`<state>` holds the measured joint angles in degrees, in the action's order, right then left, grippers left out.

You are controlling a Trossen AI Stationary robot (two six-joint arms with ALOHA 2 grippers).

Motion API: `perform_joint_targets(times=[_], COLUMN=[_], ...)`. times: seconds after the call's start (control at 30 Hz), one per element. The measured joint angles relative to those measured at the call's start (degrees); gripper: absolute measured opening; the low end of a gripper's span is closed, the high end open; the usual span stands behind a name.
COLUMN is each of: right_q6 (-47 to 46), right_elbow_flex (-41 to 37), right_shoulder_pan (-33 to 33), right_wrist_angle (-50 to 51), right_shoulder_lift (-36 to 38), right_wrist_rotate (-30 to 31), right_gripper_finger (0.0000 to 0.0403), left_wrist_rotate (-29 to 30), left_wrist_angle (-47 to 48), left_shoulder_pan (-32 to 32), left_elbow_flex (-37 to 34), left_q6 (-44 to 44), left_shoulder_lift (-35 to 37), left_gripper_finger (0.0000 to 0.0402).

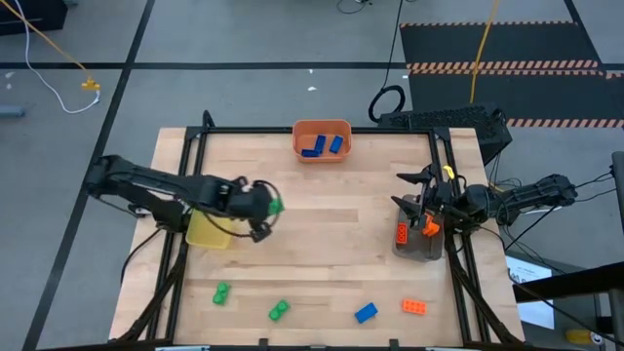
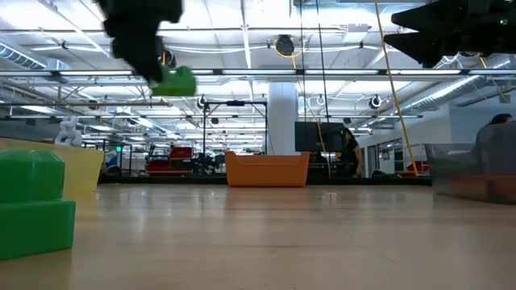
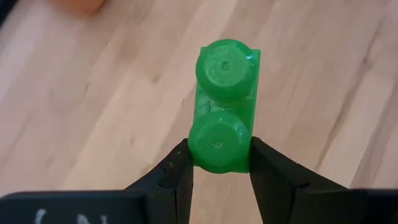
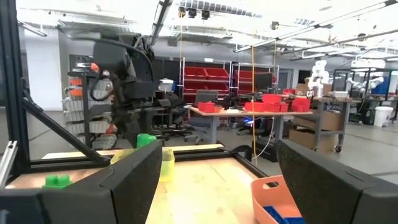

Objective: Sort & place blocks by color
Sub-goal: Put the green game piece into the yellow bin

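Gripping a small green studded plastic brick (image 3: pixel 224 115) between its two dark fingers (image 3: pixel 177 180), the left tool (image 1: pixel 265 207) hung above the pale wooden bench (image 1: pixel 322 234), just beside the translucent yellow plastic bin (image 1: pixel 207 232) on the left side. The brick was clear of the wood, its two round studs facing the wrist camera. The right tool (image 1: pixel 429 203) waited over the grey bin (image 1: pixel 419 246) at the bench's right edge, its jaws spread wide and holding nothing. That bin held orange bricks (image 1: pixel 403 232), though how many was hard to tell from above. An orange plastic bin (image 1: pixel 322 139) at the far middle edge contained three blue bricks (image 1: pixel 322 146). Along the near edge lay two more green bricks (image 1: pixel 221 292) (image 1: pixel 279 310), a blue brick (image 1: pixel 366 312) and an orange brick (image 1: pixel 414 306), each apart from the others.
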<state>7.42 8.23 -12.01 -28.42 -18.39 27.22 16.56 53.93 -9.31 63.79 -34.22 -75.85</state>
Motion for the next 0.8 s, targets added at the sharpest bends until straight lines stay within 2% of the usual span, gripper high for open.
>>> perform_joint_targets(times=[0.17, 0.37, 0.47, 0.6, 0.73, 0.8], right_q6=[-1.9, -2.2, -2.4, -2.5, -2.5, -2.5], right_elbow_flex=[0.0, 0.0, 0.0, 0.0, 0.0, 0.0], right_shoulder_pan=[0.0, 0.0, 0.0, 0.0, 0.0, 0.0], right_wrist_angle=[0.0, 0.0, 0.4, 0.8, 0.8, 0.8], right_shoulder_lift=[0.0, 0.0, 0.0, 0.0, 0.0, 0.0], right_wrist_rotate=[0.0, 0.0, 0.0, 0.0, 0.0, 0.0], right_gripper_finger=[0.0311, 0.0311, 0.0311, 0.0311, 0.0311, 0.0311], left_wrist_rotate=[0.2, 0.2, -2.3, -6.4, -11.5, -12.1], left_wrist_angle=[4.7, 20.7, 28.1, 33.3, 33.6, 34.5], left_shoulder_pan=[-2.0, -5.4, -6.6, -6.7, -4.6, -3.6], left_elbow_flex=[-7.4, -8.6, -8.6, -8.6, -8.6, -8.6], left_q6=[-8.5, -17.1, -20.8, -22.0, -20.0, -19.6], left_shoulder_lift=[8.5, 13.0, 13.8, 14.0, 14.0, 14.0], left_gripper_finger=[0.0126, 0.0126, 0.0126, 0.0126, 0.0127, 0.0127])
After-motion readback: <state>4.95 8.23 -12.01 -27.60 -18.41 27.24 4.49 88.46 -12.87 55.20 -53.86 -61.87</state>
